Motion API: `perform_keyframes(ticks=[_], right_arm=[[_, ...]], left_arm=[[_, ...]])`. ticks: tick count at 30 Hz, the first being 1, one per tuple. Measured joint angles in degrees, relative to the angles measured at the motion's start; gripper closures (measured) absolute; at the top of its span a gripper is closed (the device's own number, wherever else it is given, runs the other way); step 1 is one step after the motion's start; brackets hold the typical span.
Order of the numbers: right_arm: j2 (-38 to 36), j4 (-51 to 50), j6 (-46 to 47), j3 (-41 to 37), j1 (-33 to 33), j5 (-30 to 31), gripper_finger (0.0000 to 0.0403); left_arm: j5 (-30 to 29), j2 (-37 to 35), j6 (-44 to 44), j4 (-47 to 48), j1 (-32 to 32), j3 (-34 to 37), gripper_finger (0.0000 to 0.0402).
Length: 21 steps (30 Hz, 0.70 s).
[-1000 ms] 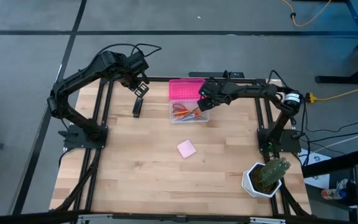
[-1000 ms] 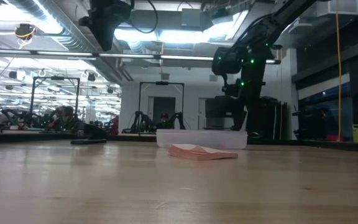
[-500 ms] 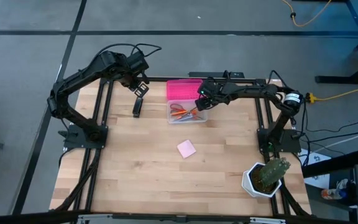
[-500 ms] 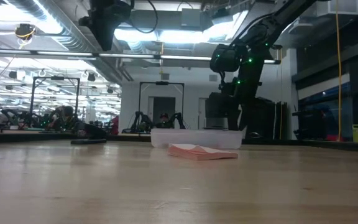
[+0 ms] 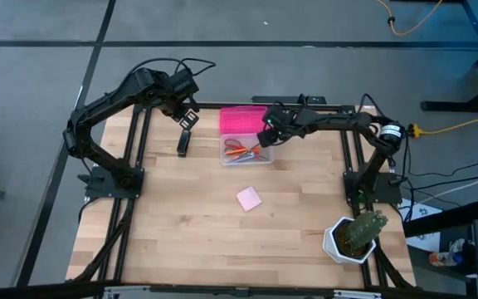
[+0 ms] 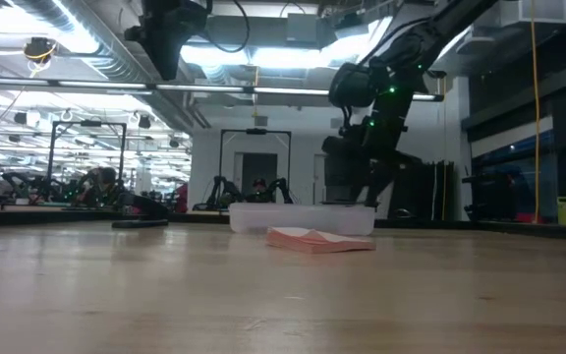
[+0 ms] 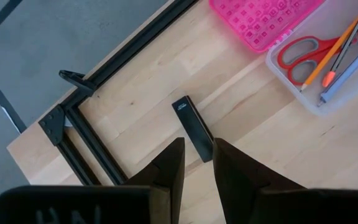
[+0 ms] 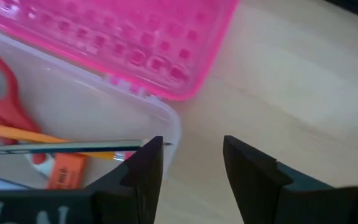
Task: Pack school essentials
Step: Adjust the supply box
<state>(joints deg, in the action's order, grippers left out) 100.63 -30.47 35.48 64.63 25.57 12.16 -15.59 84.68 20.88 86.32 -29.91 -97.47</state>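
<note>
Surroundings: cactus at tabletop 4 o'clock corner; pink notepad lies centre, nothing around it.
Box: clear, pink lid open at 12 o'clock side.
Scissors: inside box, long axis 9–3 o'clock, handles toward 9.
Black oblong item: long axis 12–6 o'clock, just beside box's 9 o'clock side.
Right gripper: open, fingers straddling box's 3 o'clock wall.
Left gripper: above oblong item, fingers slightly parted, empty.

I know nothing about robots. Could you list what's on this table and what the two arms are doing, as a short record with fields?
Box: clear box with open pink lid, at the table's far middle
In box: scissors, pencil, pens
Outside: black item left of box; notepad mid-table
Corner: cactus
Left gripper: above black item, open
Right gripper: at the box's right corner, open
</note>
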Motion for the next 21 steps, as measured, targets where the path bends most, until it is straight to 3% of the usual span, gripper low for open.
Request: perform_keyframes(ticks=[7, 13, 21], right_arm=[[-0.44, -1.12, -0.16, 2.57, -0.42, -6.00, 0.0234], [-0.40, -6.46, 1.16, 2.55, -1.72, -4.42, 0.0234], [2.81, -6.31, 3.30, 2.55, -3.12, -4.28, 0.0234]], left_arm=[[0.00, 0.00, 0.03, 0.00, 0.00, 0.00, 0.0326], [-0.01, 0.00, 0.03, 0.00, 0.00, 0.00, 0.0326], [-0.02, 0.00, 0.05, -0.38, 0.00, 0.00, 0.0326]])
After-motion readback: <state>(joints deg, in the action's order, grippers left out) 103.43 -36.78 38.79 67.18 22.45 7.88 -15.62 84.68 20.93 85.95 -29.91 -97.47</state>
